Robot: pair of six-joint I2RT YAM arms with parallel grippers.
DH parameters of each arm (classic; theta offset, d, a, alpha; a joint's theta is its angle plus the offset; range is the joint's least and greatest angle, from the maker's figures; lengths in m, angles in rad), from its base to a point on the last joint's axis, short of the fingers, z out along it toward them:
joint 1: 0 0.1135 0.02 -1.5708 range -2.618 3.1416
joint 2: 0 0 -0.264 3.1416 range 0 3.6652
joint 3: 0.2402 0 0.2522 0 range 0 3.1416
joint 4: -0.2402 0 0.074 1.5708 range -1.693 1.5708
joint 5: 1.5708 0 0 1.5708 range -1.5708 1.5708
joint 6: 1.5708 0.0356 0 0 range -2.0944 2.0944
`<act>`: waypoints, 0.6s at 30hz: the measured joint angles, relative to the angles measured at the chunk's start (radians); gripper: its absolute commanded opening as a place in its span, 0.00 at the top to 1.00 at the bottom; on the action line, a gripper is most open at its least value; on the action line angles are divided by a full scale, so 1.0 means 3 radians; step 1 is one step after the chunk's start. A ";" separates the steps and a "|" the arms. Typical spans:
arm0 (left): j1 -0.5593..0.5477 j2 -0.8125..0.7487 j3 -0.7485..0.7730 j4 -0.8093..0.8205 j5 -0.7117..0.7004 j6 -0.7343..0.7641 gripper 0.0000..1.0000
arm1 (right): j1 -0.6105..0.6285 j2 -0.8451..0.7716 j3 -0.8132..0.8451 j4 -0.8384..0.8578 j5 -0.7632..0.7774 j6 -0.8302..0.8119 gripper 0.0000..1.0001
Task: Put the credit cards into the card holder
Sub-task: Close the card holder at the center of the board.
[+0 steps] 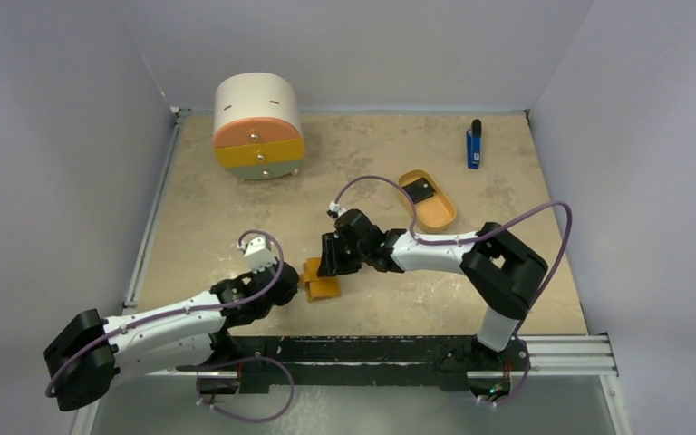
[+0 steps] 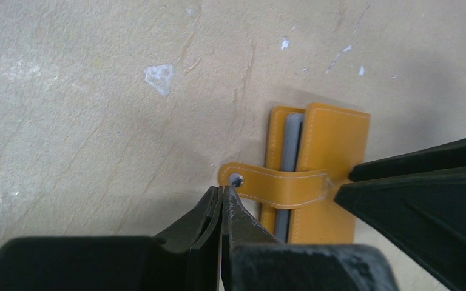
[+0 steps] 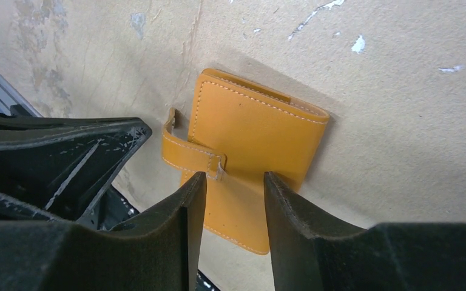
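Note:
The orange card holder [image 1: 323,285] lies folded on the table between my two grippers, its strap [image 2: 279,182] loose and ending in a silver snap [image 2: 236,179]. My left gripper [image 2: 223,190] is shut, its tips right at the snap end of the strap, with nothing visible between them. My right gripper [image 3: 234,177] is open just over the holder's cover [image 3: 255,124], one finger on each side of where the strap is stitched on. One black credit card [image 1: 420,190] lies in the tan oval tray [image 1: 444,217] at the back right.
A round drawer cabinet [image 1: 258,127] stands at the back left. A blue-and-black stick [image 1: 474,145] lies at the back right. The table's metal front rail [image 1: 399,349] runs in front of the holder. The right arm's cable [image 1: 372,181] loops above the tray.

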 measured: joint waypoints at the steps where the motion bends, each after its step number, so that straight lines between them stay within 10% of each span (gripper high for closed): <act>1: 0.0000 -0.0023 0.0014 -0.0008 -0.0004 0.0010 1.00 | 0.0017 0.0018 0.0025 -0.0013 0.0018 -0.0001 0.56; 18: 0.0000 0.0158 0.0233 0.0168 0.0065 0.0144 1.00 | 0.0100 0.0154 0.0209 -0.0107 0.0080 0.0017 0.53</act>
